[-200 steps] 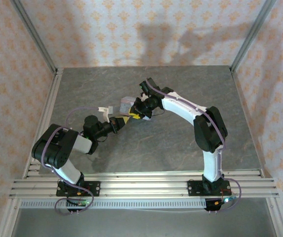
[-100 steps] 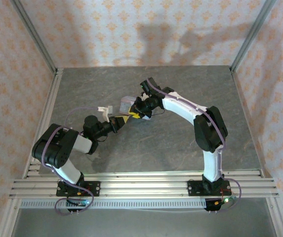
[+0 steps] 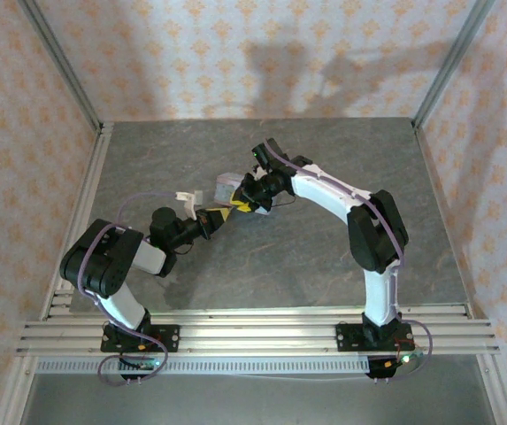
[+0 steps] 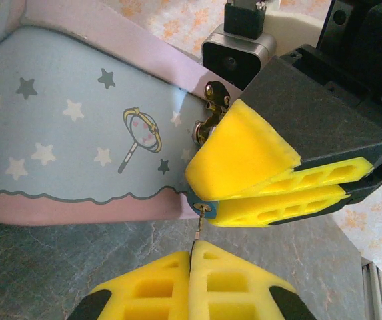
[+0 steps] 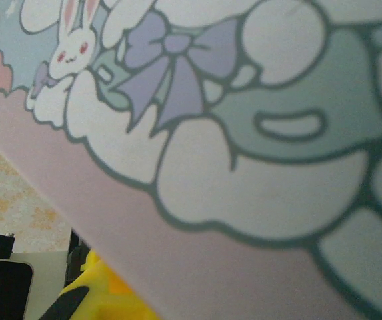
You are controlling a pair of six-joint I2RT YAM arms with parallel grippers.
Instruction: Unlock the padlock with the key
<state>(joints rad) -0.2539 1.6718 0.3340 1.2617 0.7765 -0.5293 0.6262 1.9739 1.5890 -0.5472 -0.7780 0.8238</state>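
Note:
In the left wrist view the teal-blue padlock (image 4: 197, 199) peeks out between the yellow fingers of my right gripper (image 4: 201, 192), which is shut on it, in front of the tin. The thin pale key (image 4: 199, 227) stands between the shut pads of my left gripper (image 4: 192, 250), its tip in the keyhole on the padlock's underside. From above, my left gripper (image 3: 215, 216) and right gripper (image 3: 238, 207) meet tip to tip beside the tin. Most of the padlock is hidden by the fingers.
The pastel blue-pink cartoon tin (image 4: 77, 133) lies on the grey table (image 4: 57, 267), with a brass clasp (image 4: 212, 107) just above the padlock. The tin (image 3: 226, 186) sits mid-table, and its lid (image 5: 244, 133) is close to the right wrist camera. Wallpapered walls (image 3: 23, 133) enclose the table.
The left arm's elbow has shifted slightly. Both grippers stay together at the tin's front.

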